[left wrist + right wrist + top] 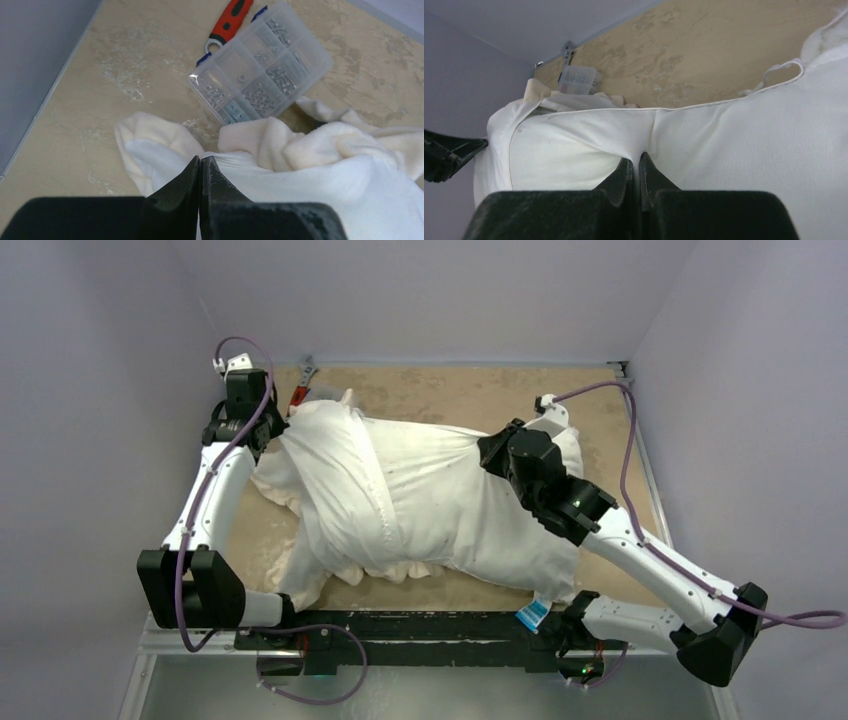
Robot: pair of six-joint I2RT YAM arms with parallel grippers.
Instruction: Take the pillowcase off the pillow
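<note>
Left gripper (200, 169): jaws pressed together, tips at the white cloth of the pillowcase (320, 195); whether a fold is caught, cannot tell.
Right gripper (636, 162): jaws closed on a puckered fold of the pillow (744, 145).
Pillowcase: bunched over the pillow's left half, cream frill at near and left edges.
Pillow: mid-table, right half bare, partly under the right arm.
Far left: parts box (260, 65), mostly hidden by cloth from above; red-handled tool (231, 19), cut off.
</note>
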